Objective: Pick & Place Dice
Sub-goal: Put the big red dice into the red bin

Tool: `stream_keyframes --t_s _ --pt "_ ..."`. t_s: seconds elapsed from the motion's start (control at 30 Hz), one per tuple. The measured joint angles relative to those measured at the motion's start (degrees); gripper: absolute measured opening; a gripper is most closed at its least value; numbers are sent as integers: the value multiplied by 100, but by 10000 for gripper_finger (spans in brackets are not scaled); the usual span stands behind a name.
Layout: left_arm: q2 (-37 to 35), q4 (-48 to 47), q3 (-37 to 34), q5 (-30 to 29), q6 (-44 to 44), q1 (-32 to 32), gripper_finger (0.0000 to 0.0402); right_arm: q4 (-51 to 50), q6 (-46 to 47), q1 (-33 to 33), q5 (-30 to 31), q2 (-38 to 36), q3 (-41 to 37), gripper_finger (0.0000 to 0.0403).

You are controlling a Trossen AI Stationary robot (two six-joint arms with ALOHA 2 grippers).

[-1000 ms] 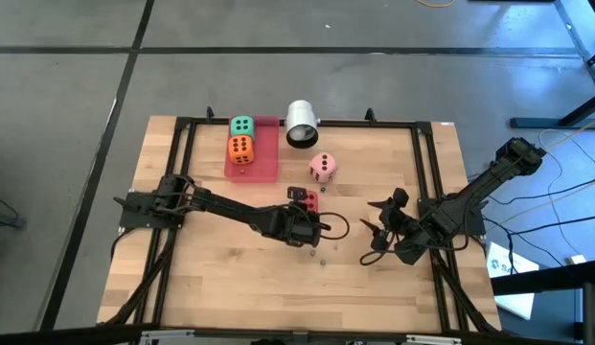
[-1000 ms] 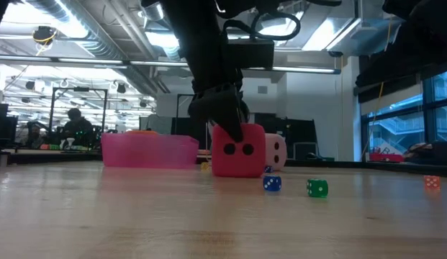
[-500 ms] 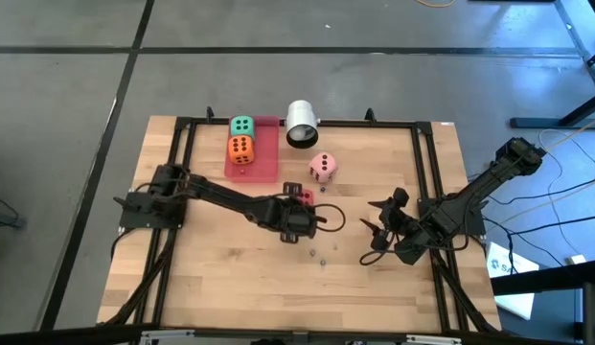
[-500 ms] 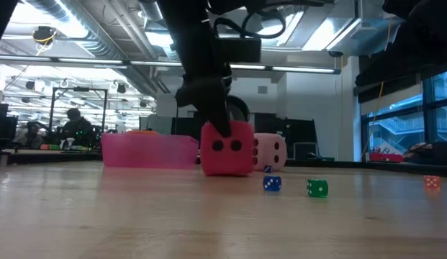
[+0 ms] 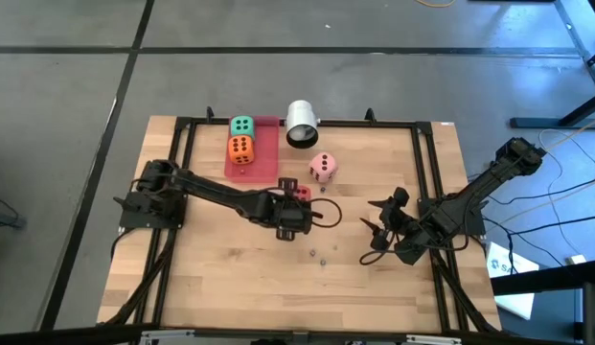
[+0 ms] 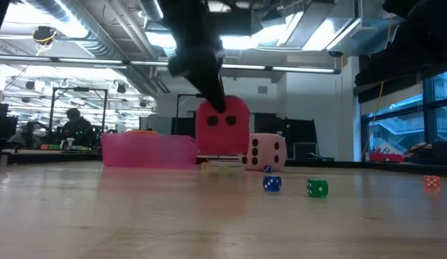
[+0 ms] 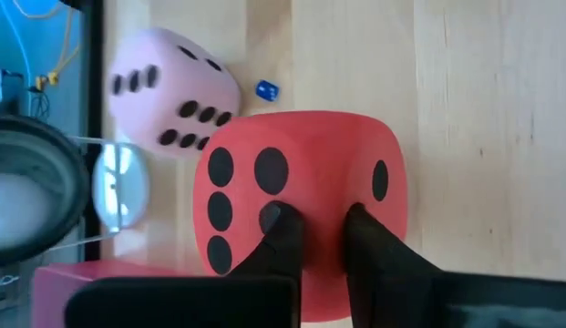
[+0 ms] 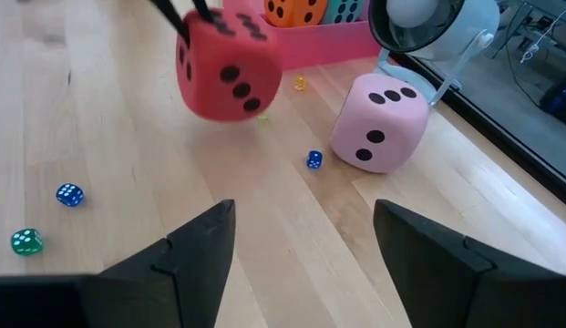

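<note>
Left arm stretches low across the desk (image 5: pixel 230 278) toward its middle, left gripper (image 7: pixel 314 237) pinching the red die (image 6: pixel 222 126) and holding it clear of the wood, just beside the pink die (image 6: pixel 265 152). Right gripper (image 8: pixel 305 232) rests near the right edge, fingers spread, holding nothing.
</note>
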Motion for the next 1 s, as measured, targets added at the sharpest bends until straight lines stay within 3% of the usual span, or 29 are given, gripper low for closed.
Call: stream_keyframes --t_s 0.43,0.63,1.0 --pt "-1346 -1286 19 -840 64 230 8 1 -4 0 336 0 0 261" --pt "-1436 -1672 23 -794 471 979 5 31 0 0 384 0 0 261" --pt "-1436 -1387 23 -309 1743 2393 1 63 15 -2 616 0 2 261"
